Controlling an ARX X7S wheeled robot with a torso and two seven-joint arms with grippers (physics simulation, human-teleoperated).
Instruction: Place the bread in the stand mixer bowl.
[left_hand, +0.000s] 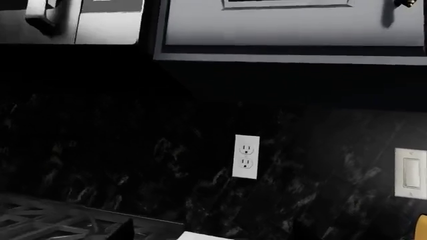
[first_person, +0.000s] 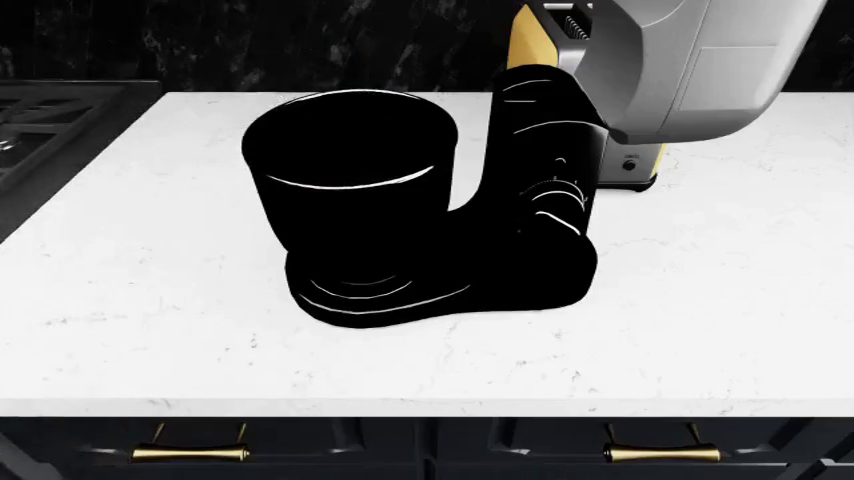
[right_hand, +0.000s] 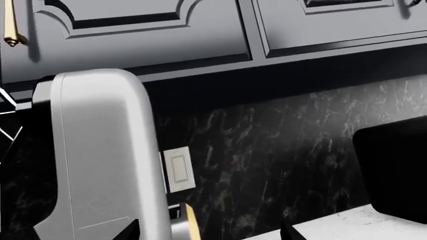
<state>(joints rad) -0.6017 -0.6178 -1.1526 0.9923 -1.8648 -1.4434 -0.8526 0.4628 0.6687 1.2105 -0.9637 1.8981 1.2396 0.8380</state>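
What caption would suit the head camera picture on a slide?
Black stand mixer bowl on a white marble counter, toaster behind, grey mixer head raised; no bread visible.

Bright, evenly lit countertop (first_person: 747, 300); dim, murky backsplash (left_hand: 133, 150), perhaps underexposed; sharp renders

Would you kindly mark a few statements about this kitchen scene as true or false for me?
1. The stand mixer bowl sits on the white countertop. True.
2. The bread lies on the countertop in front of the mixer. False: no bread shows in any view.
3. A toaster stands behind the mixer. True.
4. The backsplash is white tile. False: it is dark marbled stone.
5. The wall outlet has a cord plugged in. False: both sockets are free.
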